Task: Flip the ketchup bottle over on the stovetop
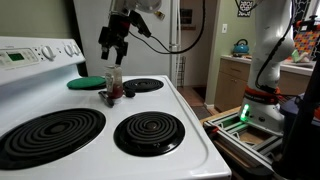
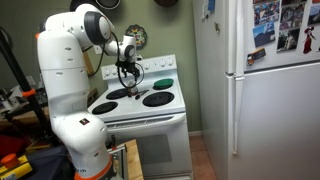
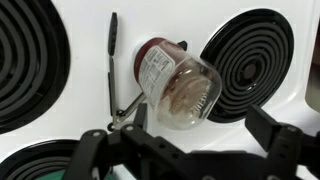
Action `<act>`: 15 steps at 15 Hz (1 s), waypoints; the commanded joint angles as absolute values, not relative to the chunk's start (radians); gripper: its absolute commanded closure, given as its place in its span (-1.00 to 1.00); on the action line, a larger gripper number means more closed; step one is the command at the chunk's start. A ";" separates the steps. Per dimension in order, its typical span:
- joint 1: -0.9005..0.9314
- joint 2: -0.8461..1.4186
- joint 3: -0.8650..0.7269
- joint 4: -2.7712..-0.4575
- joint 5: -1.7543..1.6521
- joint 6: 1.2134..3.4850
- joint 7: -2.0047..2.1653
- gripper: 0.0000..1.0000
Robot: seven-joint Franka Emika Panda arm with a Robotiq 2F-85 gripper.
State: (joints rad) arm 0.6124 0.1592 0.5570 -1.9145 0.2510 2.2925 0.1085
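Observation:
The ketchup bottle (image 1: 113, 86) stands on end on the white stovetop (image 1: 190, 110) between the two back coil burners. Its clear end points up and its dark red contents sit at the bottom. In the wrist view the bottle (image 3: 175, 85) is seen from above, with its pale label showing. My gripper (image 1: 113, 52) hangs just above the bottle with its fingers spread and nothing between them. In the wrist view the gripper (image 3: 185, 150) has a finger on each side, both clear of the bottle. The gripper (image 2: 127, 70) also shows above the stovetop (image 2: 140, 106).
A flat green disc (image 1: 87, 83) lies on the back burner beside the bottle. A dark pair of tongs (image 3: 111, 60) lies next to the bottle. Black coil burners (image 1: 149, 131) surround the spot. The control panel (image 1: 35, 52) stands behind. A fridge (image 2: 270, 90) stands beside the range.

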 commanded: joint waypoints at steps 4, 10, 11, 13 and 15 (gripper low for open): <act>0.658 0.228 0.538 -1.855 0.212 2.215 0.213 -1.00; 0.675 0.273 0.515 -1.823 0.195 2.204 0.249 -0.61; 0.677 0.281 0.513 -1.818 0.198 2.204 0.248 -0.40; 0.681 0.295 0.507 -1.808 0.199 2.202 0.248 -0.26; 0.686 0.305 0.499 -1.800 0.196 2.198 0.250 0.09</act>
